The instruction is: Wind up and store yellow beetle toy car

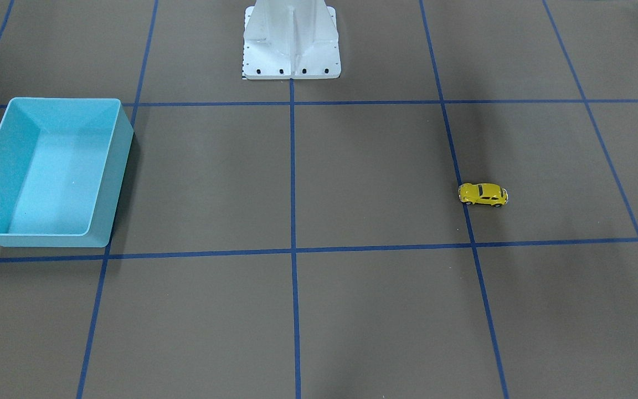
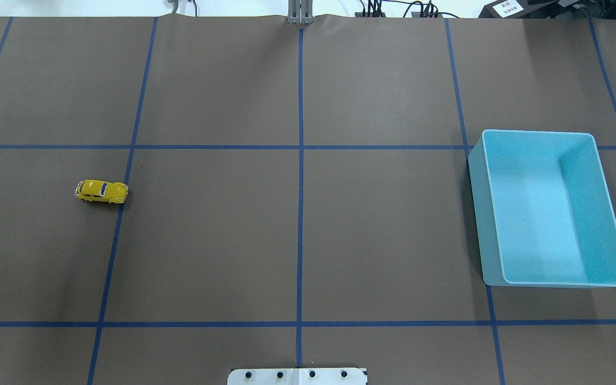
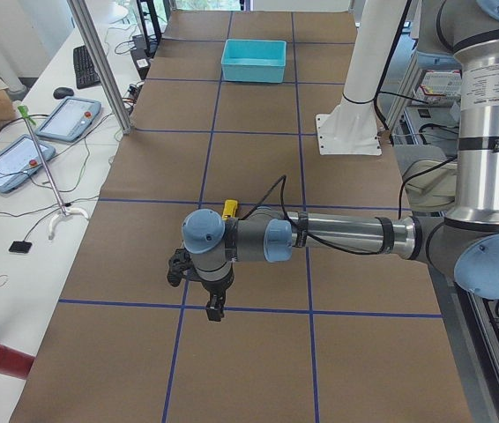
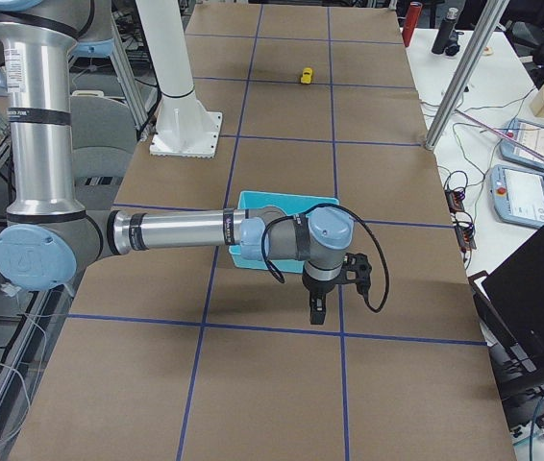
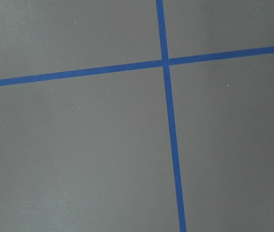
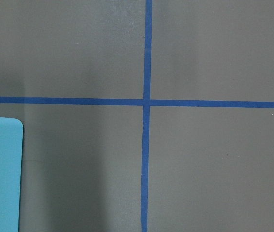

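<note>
No step begun: the yellow beetle toy car point(image 2: 101, 191) stands at the robot's left, well apart from the bin point(image 2: 478, 214). Left gripper point(image 3: 214, 310) and right gripper point(image 4: 316, 312) hover; whether their fingers are spread or closed cannot be told. Next, 1 gripper needs to descend onto the car

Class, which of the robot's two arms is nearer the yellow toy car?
The left arm: the yellow toy car sits just beyond its wrist, while the right arm hangs beside the blue bin.
</note>
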Motion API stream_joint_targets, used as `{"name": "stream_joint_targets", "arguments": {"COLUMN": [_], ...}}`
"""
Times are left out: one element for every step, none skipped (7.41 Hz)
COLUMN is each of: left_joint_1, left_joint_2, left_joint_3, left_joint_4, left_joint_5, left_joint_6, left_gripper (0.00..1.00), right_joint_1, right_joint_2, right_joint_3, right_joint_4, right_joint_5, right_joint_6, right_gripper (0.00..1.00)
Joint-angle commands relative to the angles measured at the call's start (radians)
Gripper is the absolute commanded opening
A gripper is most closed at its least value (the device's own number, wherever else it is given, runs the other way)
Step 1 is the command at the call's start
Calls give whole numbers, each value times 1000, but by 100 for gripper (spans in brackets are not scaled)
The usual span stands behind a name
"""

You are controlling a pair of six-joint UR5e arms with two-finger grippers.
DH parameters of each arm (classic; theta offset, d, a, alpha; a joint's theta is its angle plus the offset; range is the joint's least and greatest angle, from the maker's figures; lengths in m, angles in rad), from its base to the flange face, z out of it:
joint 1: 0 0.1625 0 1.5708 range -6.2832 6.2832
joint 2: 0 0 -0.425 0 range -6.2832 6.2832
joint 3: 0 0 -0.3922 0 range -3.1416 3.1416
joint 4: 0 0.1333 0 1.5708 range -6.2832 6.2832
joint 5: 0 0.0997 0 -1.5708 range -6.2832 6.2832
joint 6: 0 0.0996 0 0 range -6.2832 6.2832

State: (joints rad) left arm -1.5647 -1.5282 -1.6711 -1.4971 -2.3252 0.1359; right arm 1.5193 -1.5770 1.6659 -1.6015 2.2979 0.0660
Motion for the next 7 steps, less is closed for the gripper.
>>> {"name": "stream_joint_targets", "arguments": {"left_joint_1": [0, 2, 6, 12, 11, 12, 12], "left_joint_2": [-1, 0, 0, 2, 3, 6, 3], "left_joint_3": [4, 4, 4, 7, 1, -7, -10], "left_joint_4": [-26, -26, -26, -25, -23, -20, -22], "left_joint_5": [3, 3, 3, 3, 1, 1, 1], "left_joint_6": [-1, 2, 2, 2, 2, 2, 2], "left_gripper": [100, 100, 100, 100, 100, 100, 100], "right_joint_1": [-1, -1, -1, -1, -1, -1, -1], "right_joint_2": [0, 0, 0, 0, 0, 0, 0], "right_joint_3": [0, 0, 0, 0, 0, 0, 0], "right_joint_4": [0, 0, 0, 0, 0, 0, 0], "right_joint_5": [0, -2, -2, -2, -2, 0, 0], "right_joint_6": [0, 0, 0, 0, 0, 0, 0], "right_gripper": [99, 99, 99, 99, 99, 99, 99]}}
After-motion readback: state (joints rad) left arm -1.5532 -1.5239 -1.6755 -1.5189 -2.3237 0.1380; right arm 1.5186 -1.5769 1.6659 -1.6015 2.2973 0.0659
